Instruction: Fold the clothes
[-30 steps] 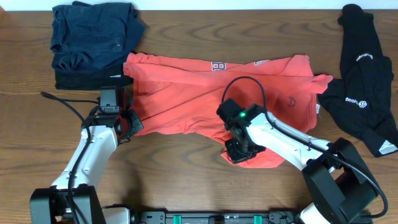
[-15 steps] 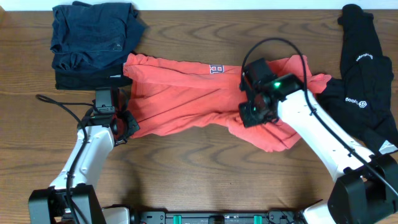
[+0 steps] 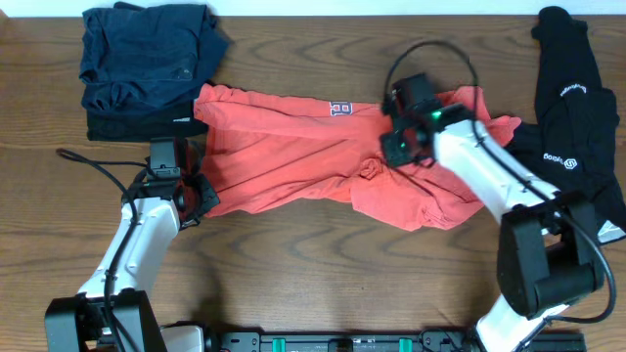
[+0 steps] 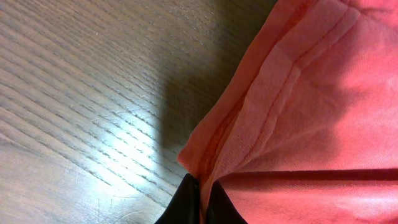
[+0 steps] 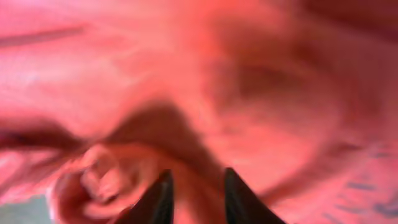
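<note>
The coral T-shirt point(image 3: 284, 156) lay spread across the middle of the tabletop point(image 3: 293, 284), with the black garment point(image 3: 572, 137) heaped just beside its right end. The right pincer point(image 3: 399, 149), down at the lower hem a second before, had swung up onto the shirt's upper right part, dragging that flap along. Its fingers stood a little apart over bunched cloth (the wrist view was blurred). The left pincer point(image 3: 199, 196) stayed pinched on the shirt's lower left corner.
</note>
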Motion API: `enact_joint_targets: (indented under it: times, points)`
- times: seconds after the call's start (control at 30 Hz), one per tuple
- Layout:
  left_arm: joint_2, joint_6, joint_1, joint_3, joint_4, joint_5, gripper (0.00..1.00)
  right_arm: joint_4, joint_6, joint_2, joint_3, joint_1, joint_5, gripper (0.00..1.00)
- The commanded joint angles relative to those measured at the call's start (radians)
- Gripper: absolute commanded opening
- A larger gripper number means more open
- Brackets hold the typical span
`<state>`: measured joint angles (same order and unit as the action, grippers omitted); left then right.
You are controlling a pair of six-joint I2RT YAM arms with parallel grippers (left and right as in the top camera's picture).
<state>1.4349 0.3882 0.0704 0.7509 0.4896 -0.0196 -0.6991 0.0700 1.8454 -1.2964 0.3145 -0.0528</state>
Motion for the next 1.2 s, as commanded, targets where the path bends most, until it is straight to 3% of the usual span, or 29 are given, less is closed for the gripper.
enact_joint_targets:
  times: [0.0,0.23,0.47,0.8,1.03,1.17]
  points:
    - [-0.005,-0.013,0.006,0.020,0.000,0.013,0.05,-0.004,-0.005,-0.009,-0.065,-0.053,-0.045,0.21]
    - [-0.005,-0.013,0.006,0.020,-0.001,0.013,0.06,-0.340,-0.023,-0.016,-0.192,-0.051,-0.213,0.24]
    - [-0.005,-0.032,0.006,0.020,0.002,0.013,0.06,-0.607,0.023,-0.059,-0.175,0.060,-0.161,0.33]
    - [-0.005,-0.032,0.006,0.020,0.001,0.013,0.05,-0.499,0.137,-0.059,0.014,0.148,-0.072,0.34]
    - [-0.005,-0.032,0.006,0.020,0.002,0.013,0.06,-0.320,0.142,-0.059,0.150,0.153,0.001,0.48]
    - [-0.005,-0.032,0.006,0.020,0.002,0.013,0.06,-0.245,0.138,-0.059,0.229,0.154,0.000,0.50]
